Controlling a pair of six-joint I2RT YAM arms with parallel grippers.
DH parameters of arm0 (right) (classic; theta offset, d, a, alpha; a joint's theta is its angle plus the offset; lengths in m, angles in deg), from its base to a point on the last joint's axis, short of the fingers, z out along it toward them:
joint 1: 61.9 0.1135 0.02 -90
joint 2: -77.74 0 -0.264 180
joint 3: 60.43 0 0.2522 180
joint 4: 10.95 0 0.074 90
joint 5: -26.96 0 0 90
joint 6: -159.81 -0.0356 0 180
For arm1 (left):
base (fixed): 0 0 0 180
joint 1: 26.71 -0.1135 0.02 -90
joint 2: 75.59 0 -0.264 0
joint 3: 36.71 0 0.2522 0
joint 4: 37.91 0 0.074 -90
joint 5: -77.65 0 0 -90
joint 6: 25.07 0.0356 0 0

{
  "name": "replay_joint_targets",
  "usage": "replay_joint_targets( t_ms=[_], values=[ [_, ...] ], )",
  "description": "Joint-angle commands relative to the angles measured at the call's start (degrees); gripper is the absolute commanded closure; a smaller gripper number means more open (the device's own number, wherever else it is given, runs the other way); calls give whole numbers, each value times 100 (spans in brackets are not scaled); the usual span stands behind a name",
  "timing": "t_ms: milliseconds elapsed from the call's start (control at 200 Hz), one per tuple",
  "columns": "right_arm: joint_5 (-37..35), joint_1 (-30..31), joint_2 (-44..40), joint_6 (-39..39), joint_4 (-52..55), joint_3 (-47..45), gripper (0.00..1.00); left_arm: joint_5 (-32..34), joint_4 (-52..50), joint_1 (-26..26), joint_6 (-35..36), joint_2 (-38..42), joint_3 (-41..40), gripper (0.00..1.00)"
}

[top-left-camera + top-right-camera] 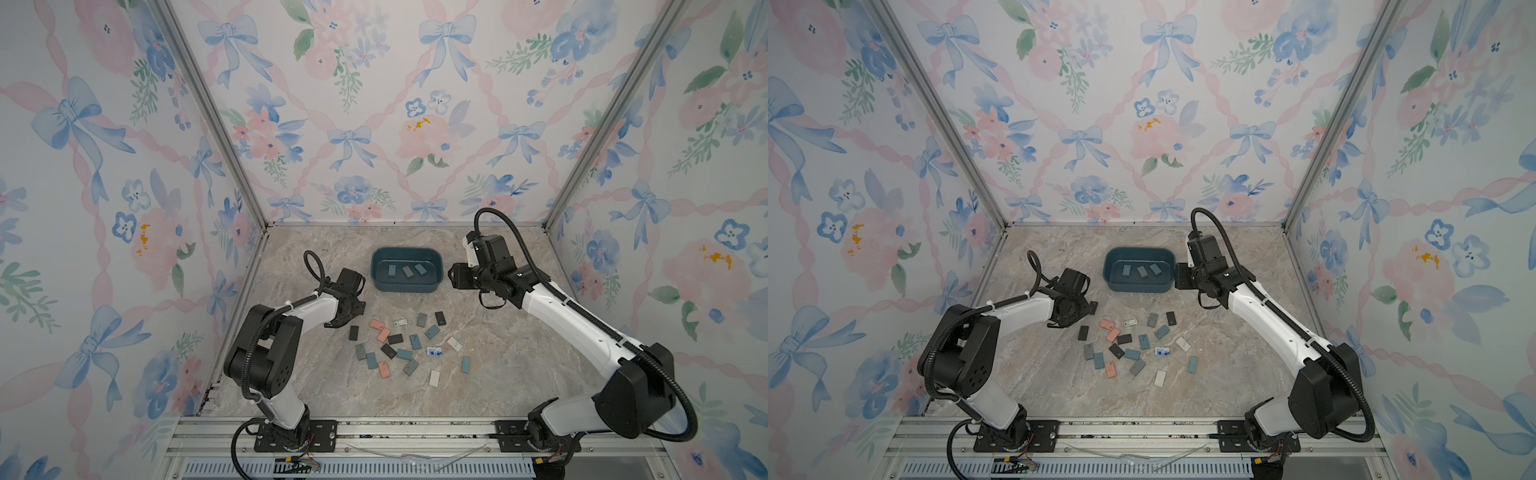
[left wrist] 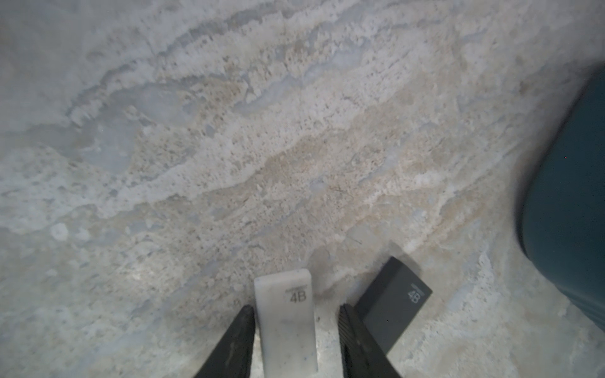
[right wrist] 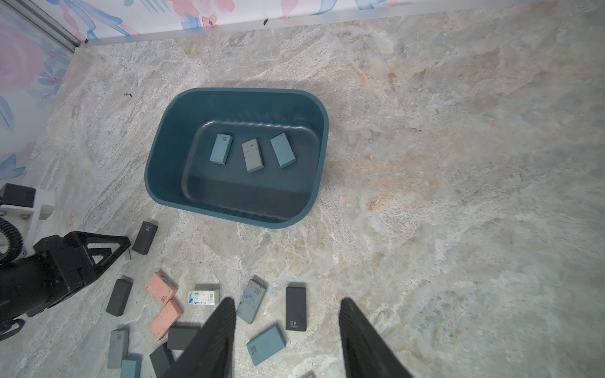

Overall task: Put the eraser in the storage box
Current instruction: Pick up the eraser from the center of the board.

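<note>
Left wrist view: white 4B eraser (image 2: 284, 320) lies lengthwise between the fingers of my left gripper (image 2: 295, 309), jaws apart and not yet clamped, storage box (image 2: 569, 196) ahead, off to one side.

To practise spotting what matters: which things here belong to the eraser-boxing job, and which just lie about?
Job: white eraser; left end effector straddling it; storage box.
Lying about: dark eraser beside it; scattered erasers; three erasers already boxed; right end effector, empty.
</note>
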Motion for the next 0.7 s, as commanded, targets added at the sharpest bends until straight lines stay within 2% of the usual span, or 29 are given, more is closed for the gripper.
replay_joint_targets(
  t_ms=[0, 695],
  values=[
    [48, -67, -28, -93, -13, -89, 46, -62, -77, -42, -82, -143, -46, 56],
    [33, -62, -186, -204, -142, -447, 46, -190, -592, -42, 562, -446, 92, 61]
  ],
)
